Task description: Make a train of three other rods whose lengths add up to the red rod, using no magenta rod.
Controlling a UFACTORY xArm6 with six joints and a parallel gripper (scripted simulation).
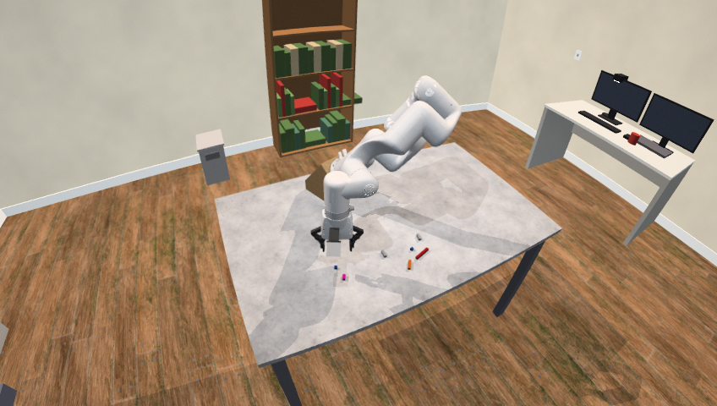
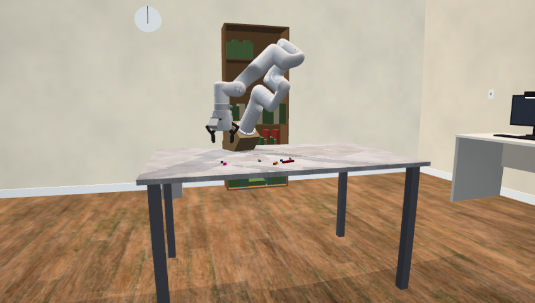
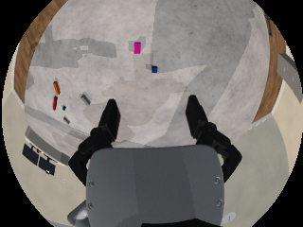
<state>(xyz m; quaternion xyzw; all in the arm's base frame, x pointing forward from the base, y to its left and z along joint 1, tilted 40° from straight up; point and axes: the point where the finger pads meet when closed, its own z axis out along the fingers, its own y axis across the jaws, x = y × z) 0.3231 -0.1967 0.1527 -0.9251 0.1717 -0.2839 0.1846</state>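
Top view is showing the gripper (image 1: 336,245) hanging above the table (image 1: 261,301), fingers spread wide with nothing between them. Just in front of it on the marbled top are lying a tiny blue rod (image 1: 335,267) and a short magenta rod (image 1: 344,277), close together but not touching. Further to the side a second group is sitting: a grey rod (image 1: 384,253), an orange rod (image 1: 409,264), a second blue rod (image 1: 411,248), the red rod (image 1: 421,253) and another grey rod (image 1: 418,236). The red rod is looking like the longest piece there, a slim bar lying flat and turned at a slant, with the small blue cube just beside its end. The orange one is lying near the red rod's other end, apart from it. All of these rods are lying separately, none lined up end to end.

Wrist view is showing both dark fingers pointing down at bare table, the magenta rod (image 3: 136,47) and blue rod (image 3: 154,70) ahead of them, and the red rod too small to tell clearly.

Exterior view is showing the gripper (image 2: 222,134) well above the table.
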